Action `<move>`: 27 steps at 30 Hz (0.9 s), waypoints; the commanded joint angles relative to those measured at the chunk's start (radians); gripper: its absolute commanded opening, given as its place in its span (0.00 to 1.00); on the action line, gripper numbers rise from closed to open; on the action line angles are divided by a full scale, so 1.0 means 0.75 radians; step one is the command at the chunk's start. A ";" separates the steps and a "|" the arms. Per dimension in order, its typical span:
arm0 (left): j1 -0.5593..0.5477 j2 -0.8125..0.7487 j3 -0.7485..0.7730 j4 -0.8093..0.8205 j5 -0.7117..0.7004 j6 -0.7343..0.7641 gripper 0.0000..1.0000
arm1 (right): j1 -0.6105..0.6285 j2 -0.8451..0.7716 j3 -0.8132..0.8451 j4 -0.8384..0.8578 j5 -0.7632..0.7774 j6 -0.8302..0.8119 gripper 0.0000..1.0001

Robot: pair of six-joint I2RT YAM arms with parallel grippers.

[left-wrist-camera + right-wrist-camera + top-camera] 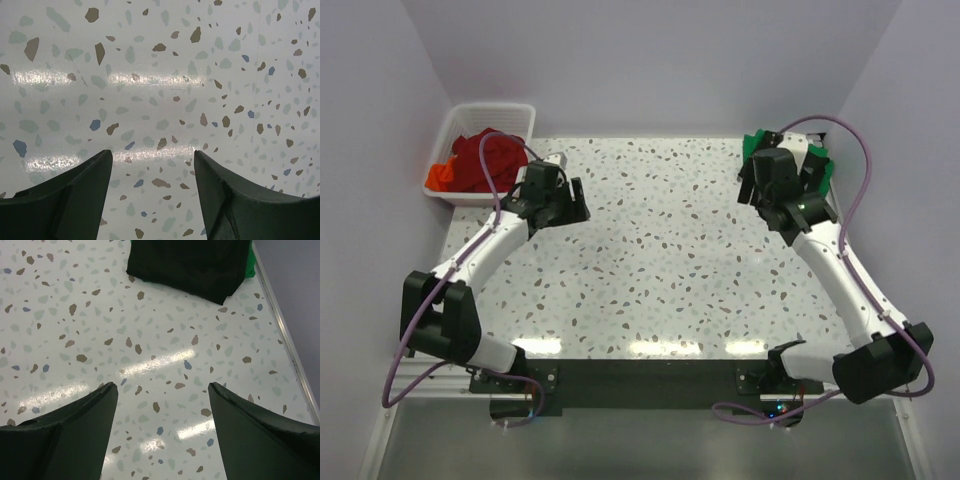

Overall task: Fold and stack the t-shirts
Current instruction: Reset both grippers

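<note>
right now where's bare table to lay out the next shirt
The middle of the table, between the left hand and right hand, is bare. It is crowded in the far right corner, where the black shirt lies on the green shirt.

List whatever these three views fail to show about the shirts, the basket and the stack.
- Black shirt on green shirt: right wrist view cuts the stack at the top edge; overhead, the right gripper covers much of it.
- Green shirt: only a sliver shows, so its folding cannot be judged.
- Basket: the dark red shirt and orange shirt are bunched; anything beneath is hidden.
- Left wrist view: only tabletop.
</note>
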State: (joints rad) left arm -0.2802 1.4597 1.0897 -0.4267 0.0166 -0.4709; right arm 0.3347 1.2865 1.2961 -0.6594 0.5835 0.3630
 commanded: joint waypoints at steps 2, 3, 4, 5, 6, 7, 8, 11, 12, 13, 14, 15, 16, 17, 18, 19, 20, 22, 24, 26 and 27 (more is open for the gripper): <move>0.014 -0.060 -0.015 0.049 0.027 0.037 0.72 | 0.020 -0.146 -0.067 -0.082 -0.062 0.042 0.77; 0.014 -0.065 -0.021 0.049 0.031 0.035 0.72 | 0.022 -0.165 -0.086 -0.096 -0.072 0.050 0.77; 0.014 -0.071 -0.023 0.051 0.031 0.033 0.72 | 0.024 -0.181 -0.096 -0.100 -0.099 0.056 0.77; 0.014 -0.075 -0.025 0.049 0.033 0.031 0.72 | 0.024 -0.216 -0.102 -0.115 -0.117 0.062 0.77; 0.012 -0.079 -0.031 0.049 0.039 0.029 0.72 | 0.026 -0.232 -0.122 -0.113 -0.142 0.068 0.77; 0.012 -0.083 -0.035 0.053 0.041 0.027 0.72 | 0.032 -0.253 -0.135 -0.113 -0.186 0.068 0.77; 0.010 -0.087 -0.040 0.053 0.043 0.027 0.72 | 0.032 -0.281 -0.145 -0.105 -0.213 0.068 0.77; 0.012 -0.095 -0.058 0.060 0.054 0.025 0.72 | 0.049 -0.320 -0.178 -0.096 -0.260 0.068 0.77; 0.012 -0.099 -0.064 0.060 0.054 0.025 0.72 | 0.051 -0.333 -0.184 -0.098 -0.271 0.064 0.77; 0.010 -0.099 -0.066 0.062 0.054 0.025 0.72 | 0.055 -0.335 -0.184 -0.096 -0.273 0.064 0.77; 0.010 -0.099 -0.068 0.060 0.054 0.025 0.72 | 0.057 -0.339 -0.184 -0.096 -0.285 0.062 0.77; 0.012 -0.101 -0.070 0.060 0.052 0.023 0.72 | 0.057 -0.337 -0.182 -0.096 -0.291 0.058 0.77; 0.010 -0.101 -0.070 0.060 0.054 0.022 0.72 | 0.059 -0.337 -0.182 -0.096 -0.289 0.056 0.77; 0.010 -0.101 -0.070 0.060 0.050 0.022 0.72 | 0.059 -0.335 -0.180 -0.096 -0.295 0.056 0.77; 0.012 -0.101 -0.068 0.058 0.047 0.022 0.72 | 0.059 -0.331 -0.176 -0.096 -0.293 0.052 0.77; 0.010 -0.105 -0.068 0.056 0.045 0.022 0.72 | 0.063 -0.327 -0.176 -0.094 -0.295 0.050 0.77; 0.010 -0.103 -0.068 0.054 0.043 0.022 0.72 | 0.061 -0.325 -0.178 -0.088 -0.295 0.050 0.77; 0.010 -0.110 -0.068 0.049 0.041 0.025 0.72 | 0.067 -0.314 -0.176 -0.082 -0.303 0.048 0.77; 0.010 -0.114 -0.068 0.039 0.035 0.031 0.72 | 0.073 -0.306 -0.172 -0.070 -0.305 0.048 0.77; 0.010 -0.118 -0.068 0.037 0.035 0.037 0.72 | 0.077 -0.298 -0.166 -0.060 -0.312 0.042 0.77; 0.010 -0.120 -0.068 0.035 0.031 0.039 0.72 | 0.083 -0.296 -0.159 -0.054 -0.324 0.038 0.77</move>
State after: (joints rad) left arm -0.2794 1.4094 1.0405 -0.4244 0.0414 -0.4671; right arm 0.3847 1.0538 1.1606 -0.7326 0.3706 0.4000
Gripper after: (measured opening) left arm 0.714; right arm 0.775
